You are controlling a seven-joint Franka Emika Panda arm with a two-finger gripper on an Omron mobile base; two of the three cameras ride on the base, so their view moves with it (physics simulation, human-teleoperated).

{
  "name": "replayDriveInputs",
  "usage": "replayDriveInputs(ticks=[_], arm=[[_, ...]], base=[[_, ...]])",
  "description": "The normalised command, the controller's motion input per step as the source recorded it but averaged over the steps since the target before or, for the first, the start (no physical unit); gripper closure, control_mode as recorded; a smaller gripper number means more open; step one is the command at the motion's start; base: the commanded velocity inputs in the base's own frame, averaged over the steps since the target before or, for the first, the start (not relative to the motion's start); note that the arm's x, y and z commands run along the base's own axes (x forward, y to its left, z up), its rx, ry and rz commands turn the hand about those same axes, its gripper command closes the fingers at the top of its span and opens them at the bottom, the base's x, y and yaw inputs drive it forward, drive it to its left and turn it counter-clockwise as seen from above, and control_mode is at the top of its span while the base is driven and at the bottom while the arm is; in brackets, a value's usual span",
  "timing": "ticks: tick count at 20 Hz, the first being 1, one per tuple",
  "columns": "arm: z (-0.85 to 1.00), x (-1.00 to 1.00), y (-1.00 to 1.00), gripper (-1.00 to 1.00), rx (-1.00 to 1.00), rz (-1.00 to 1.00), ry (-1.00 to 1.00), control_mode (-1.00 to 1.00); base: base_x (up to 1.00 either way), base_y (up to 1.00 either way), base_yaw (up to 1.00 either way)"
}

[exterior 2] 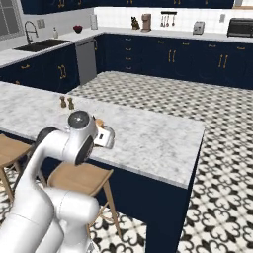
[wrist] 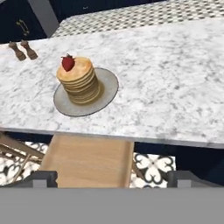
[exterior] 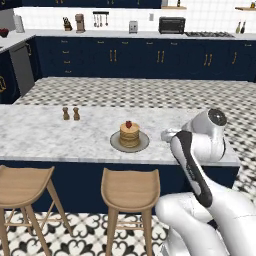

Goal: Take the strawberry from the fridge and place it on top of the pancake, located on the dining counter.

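Nearest, in the hand view, gripper [wrist: 112,178] spread wide and empty, dark fingertips [wrist: 41,178] set far apart at 7 and 5 o'clock of the picture, over a wooden stool [wrist: 89,159] seat below the counter edge. Beside it, patterned floor tile [wrist: 154,165].

Beyond the stool, the dining counter [wrist: 175,87], a marble slab on a navy base. On it, at about 10 o'clock from the picture's middle, a round grey plate [wrist: 107,89] bearing the pancake [wrist: 78,78] stack. On top of the stack, toward its far-left rim, the strawberry [wrist: 68,62], resting upright, touching the uppermost pancake, well apart from the gripper.

Farther out at 10 o'clock, two small brown shakers [wrist: 24,50] standing just beside each other on the marble.

In the left base view, same order: two stools [exterior: 131,190] at the near edge, white arm rising at 4 o'clock, wrist level with the counter edge, just right of the plate [exterior: 142,144]; strawberry [exterior: 128,124] crowning the pancake [exterior: 129,135]; shakers [exterior: 71,114] at 9 o'clock from the plate.

In the right base view, arm's wrist and gripper in front of the plate, stack mostly hidden; shakers [exterior 2: 66,103] visible on the counter [exterior 2: 148,133].

Farthest back, checkered floor, then navy cabinets [exterior: 150,57] with gold handles under the wall counter carrying a toaster [exterior: 133,26] and toaster oven [exterior: 171,25].
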Motion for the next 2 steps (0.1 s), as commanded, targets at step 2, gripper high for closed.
replayDriveInputs(ticks=[2], arm=[[0.61, -0.59, -0.36, -1.00, 0.02, -0.02, -0.04, -1.00]], base=[[0.00, 0.00, 0.00]])
